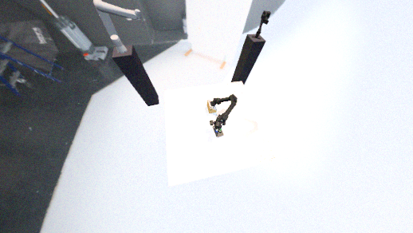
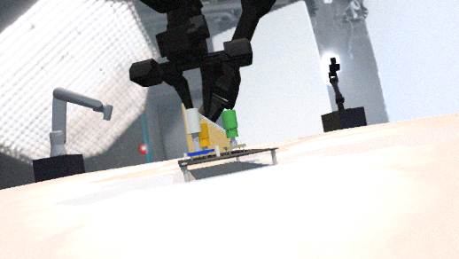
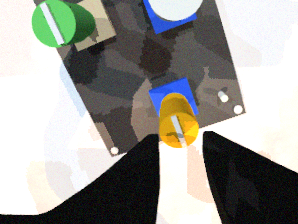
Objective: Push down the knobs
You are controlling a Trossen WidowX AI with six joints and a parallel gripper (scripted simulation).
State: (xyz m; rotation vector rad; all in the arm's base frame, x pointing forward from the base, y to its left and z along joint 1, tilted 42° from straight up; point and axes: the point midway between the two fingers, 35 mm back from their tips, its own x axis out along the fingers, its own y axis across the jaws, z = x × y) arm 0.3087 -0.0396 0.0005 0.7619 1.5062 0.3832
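Note:
The circuit board stands on short legs. The orange knob is over a blue potentiometer and sits lower than the others; a sliver of grey shows below it. The white knob is high over another blue potentiometer, grey shaft showing below. The green knob is high over a tan potentiometer, grey shaft showing. My gripper is partly open and empty, its fingertips above the orange knob, one toward each side.
A wooden block stands behind the board. A white post rises near the board's corner. Two more arms stand on dark pedestals farther away.

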